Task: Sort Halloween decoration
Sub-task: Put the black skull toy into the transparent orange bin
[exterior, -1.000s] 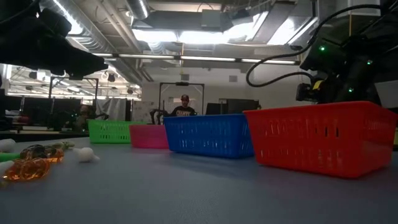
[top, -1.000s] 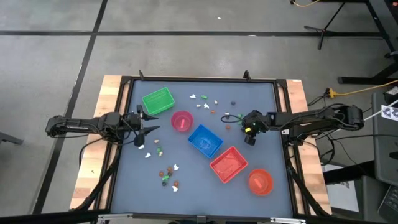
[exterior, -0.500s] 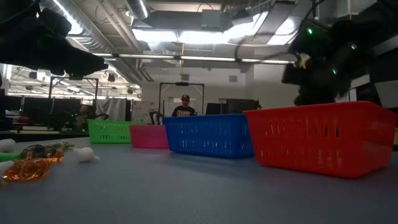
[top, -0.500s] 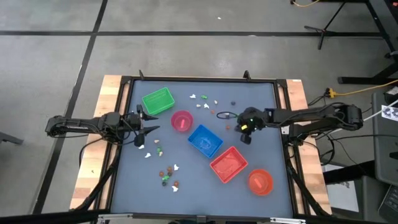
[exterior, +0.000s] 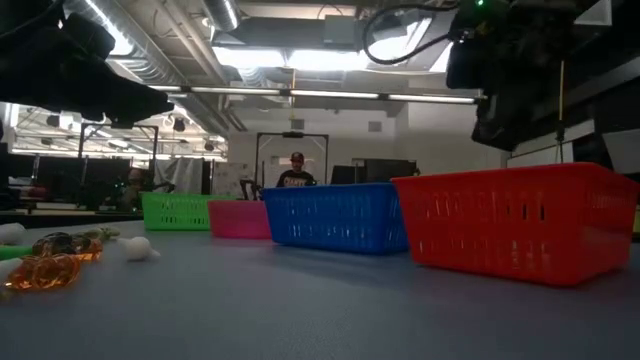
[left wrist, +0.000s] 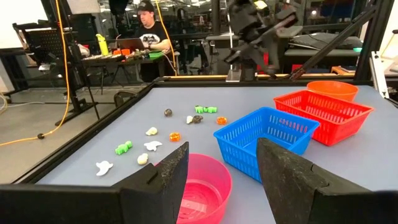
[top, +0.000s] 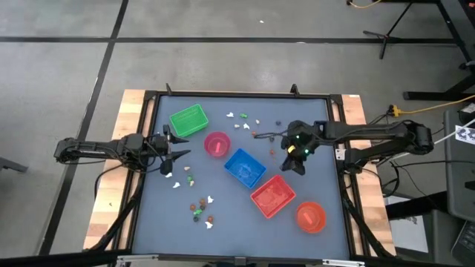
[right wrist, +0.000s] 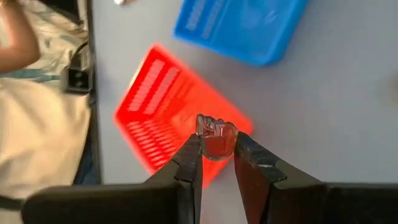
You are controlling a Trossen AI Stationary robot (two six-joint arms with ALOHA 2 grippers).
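— Trinkets (top: 194,209) from above?
— Scattered on the table (top: 148,222); my right gripper (top: 299,167) hangs near the blue tray (top: 244,167), my left gripper (top: 178,155) waits spread by the pink bowl (top: 217,144).
— Your right wrist?
— My fingers (right wrist: 189,159) pinch a small reddish trinket (right wrist: 216,137) above the red tray (right wrist: 163,106).

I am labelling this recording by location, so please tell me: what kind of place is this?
Most likely a robotics lab or workshop. Ducts and strip lights hang from a bare ceiling, a person works at a cluttered desk beyond the table, and cables and equipment stands sit on the bare floor.
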